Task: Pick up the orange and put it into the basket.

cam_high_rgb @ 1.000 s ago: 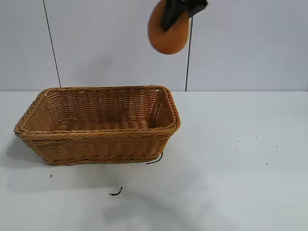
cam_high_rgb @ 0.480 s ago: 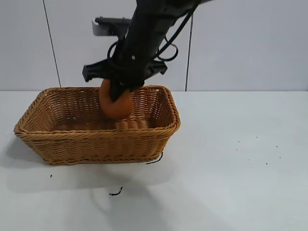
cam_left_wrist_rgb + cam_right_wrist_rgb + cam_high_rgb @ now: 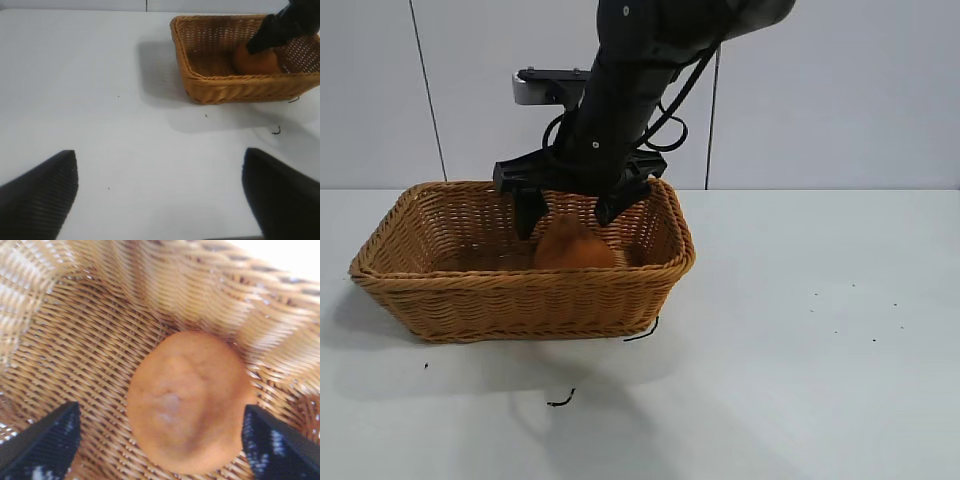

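The orange [image 3: 576, 247] lies on the floor of the wicker basket [image 3: 520, 281], towards its right end. My right gripper [image 3: 567, 221] hangs just above the orange inside the basket, open, with a finger on each side and apart from the fruit. In the right wrist view the orange [image 3: 192, 400] lies on the weave [image 3: 75, 340] between the spread fingers of my right gripper [image 3: 159, 440]. My left gripper [image 3: 160, 172] is open and empty above bare table, away from the basket [image 3: 225, 86]; its view also shows the orange [image 3: 257, 63] and the right gripper's fingers [image 3: 280, 27].
Two short black scraps lie on the white table, one in front of the basket [image 3: 560, 400] and one at its front right corner [image 3: 642, 332]. A grey wall with thin black cables [image 3: 428, 90] stands behind. The table right of the basket is bare.
My right arm came down from high above with the orange into the basket. Its jaws opened and the orange now rests on the basket floor.
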`<state>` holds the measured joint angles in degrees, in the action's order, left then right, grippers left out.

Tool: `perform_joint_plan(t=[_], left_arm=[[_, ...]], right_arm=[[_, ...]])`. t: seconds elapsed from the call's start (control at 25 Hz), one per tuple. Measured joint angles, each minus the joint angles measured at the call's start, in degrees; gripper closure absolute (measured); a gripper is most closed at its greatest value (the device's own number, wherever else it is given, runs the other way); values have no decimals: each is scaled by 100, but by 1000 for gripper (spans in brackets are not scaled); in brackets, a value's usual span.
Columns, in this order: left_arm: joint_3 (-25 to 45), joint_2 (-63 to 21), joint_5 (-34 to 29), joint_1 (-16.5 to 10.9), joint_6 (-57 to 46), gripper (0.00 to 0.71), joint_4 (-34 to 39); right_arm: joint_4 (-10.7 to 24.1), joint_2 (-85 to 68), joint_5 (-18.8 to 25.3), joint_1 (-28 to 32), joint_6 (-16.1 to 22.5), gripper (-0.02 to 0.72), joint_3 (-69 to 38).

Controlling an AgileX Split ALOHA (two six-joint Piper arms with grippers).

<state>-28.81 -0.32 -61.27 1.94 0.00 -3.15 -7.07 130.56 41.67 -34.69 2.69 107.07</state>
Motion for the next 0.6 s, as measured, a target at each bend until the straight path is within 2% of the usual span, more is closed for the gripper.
perform_joint_plan(t=[0.08, 0.12, 0.28, 0.36, 0.48, 0.6], left_arm=[[0, 0, 0, 0, 0, 71, 0], [0, 0, 0, 0, 0, 71, 0], [0, 0, 0, 0, 0, 71, 0], [0, 0, 0, 0, 0, 71, 0], [0, 0, 0, 0, 0, 71, 0], [0, 0, 0, 0, 0, 71, 0]], right_arm=[[118, -27, 461, 0, 0, 50, 374], [118, -27, 461, 0, 0, 50, 374], [328, -88, 1500, 92, 14, 49, 1386], [457, -118, 1871, 206, 110, 49, 1795], [656, -130, 2336, 590, 258, 49, 2243], [707, -130, 2566, 1033, 263, 49, 2266]])
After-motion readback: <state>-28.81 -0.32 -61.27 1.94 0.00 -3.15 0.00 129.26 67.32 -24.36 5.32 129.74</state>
